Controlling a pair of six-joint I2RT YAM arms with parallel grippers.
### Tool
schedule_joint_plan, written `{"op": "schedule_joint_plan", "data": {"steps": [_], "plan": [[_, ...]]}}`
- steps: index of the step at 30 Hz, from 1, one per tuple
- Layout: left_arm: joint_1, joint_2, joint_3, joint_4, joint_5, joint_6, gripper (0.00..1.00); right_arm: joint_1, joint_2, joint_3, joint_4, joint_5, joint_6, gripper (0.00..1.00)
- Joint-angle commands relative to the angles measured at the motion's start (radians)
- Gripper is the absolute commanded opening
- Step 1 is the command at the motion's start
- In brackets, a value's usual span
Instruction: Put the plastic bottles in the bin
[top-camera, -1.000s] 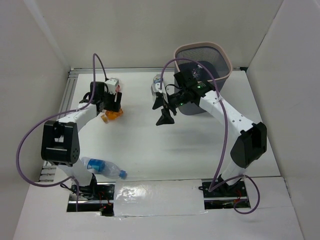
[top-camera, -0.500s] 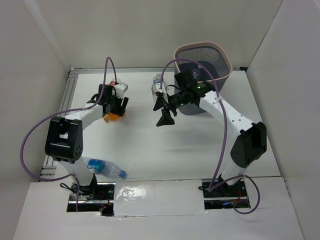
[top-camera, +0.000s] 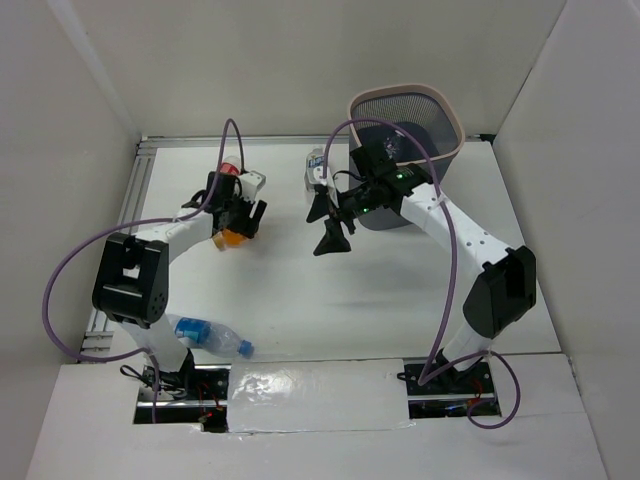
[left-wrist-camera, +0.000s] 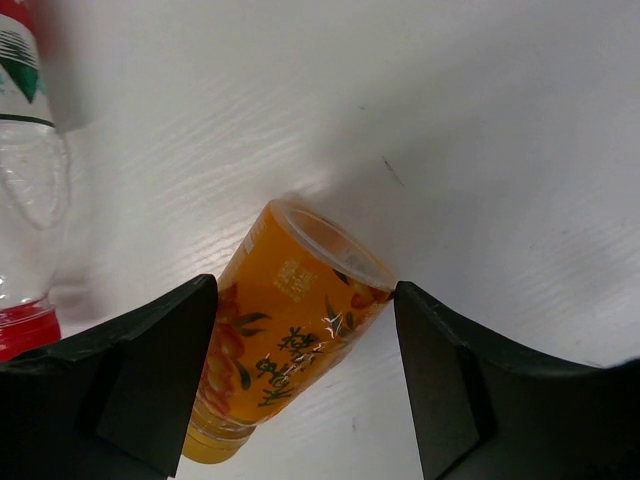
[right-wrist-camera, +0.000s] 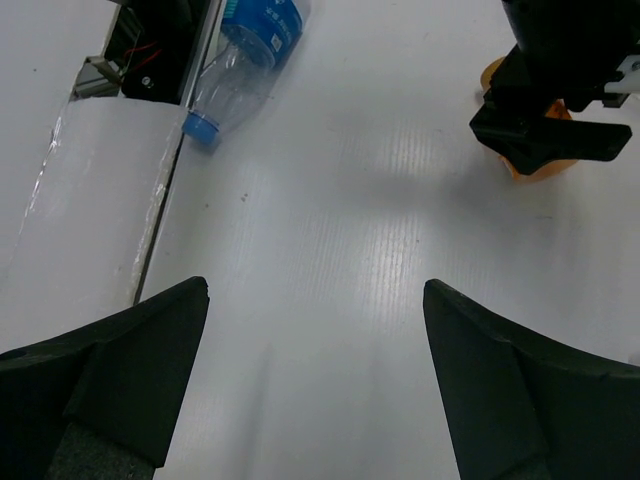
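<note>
Orange bottle (left-wrist-camera: 290, 340) lay between my left gripper's (left-wrist-camera: 305, 295) spread fingers, not pinched, while the red-capped bottle (left-wrist-camera: 30, 190) sat just beside it, outside the bin (top-camera: 402, 90). My right gripper (right-wrist-camera: 315, 290) hung spread wide and empty. Next, I think, the left one should grab the orange bottle.

Dark mesh bin (top-camera: 441, 150) upright; clear bottle (top-camera: 316, 168) just left of it; red-capped bottle (top-camera: 231, 166) farther left; blue-labelled bottle (top-camera: 205, 335) lying well apart.

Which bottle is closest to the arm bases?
The blue-labelled bottle, lying on its side by the left arm's base. The red-capped bottle and the clear bottle, left of the bin, sit at the far end.
</note>
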Motion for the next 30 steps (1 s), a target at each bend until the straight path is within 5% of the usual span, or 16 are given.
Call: {"op": "schedule_joint_plan", "data": {"steps": [1,22,26,30], "plan": [[-0.023,0.001,-0.038,-0.163,0.062,-0.023,0.83,-0.006,-0.059,-0.005,0.003,-0.038,0.006,0.95],[-0.106,0.107,-0.038,-0.273,0.023,-0.075,0.84,-0.015,-0.098,-0.033,0.012,-0.056,0.006,0.97],[-0.115,0.121,-0.038,-0.283,0.014,-0.093,0.68,-0.015,-0.107,-0.042,0.012,-0.065,0.006,0.98],[-0.115,0.047,-0.038,-0.273,-0.004,-0.113,0.41,-0.015,-0.107,-0.042,0.001,-0.076,-0.003,0.85]]}}
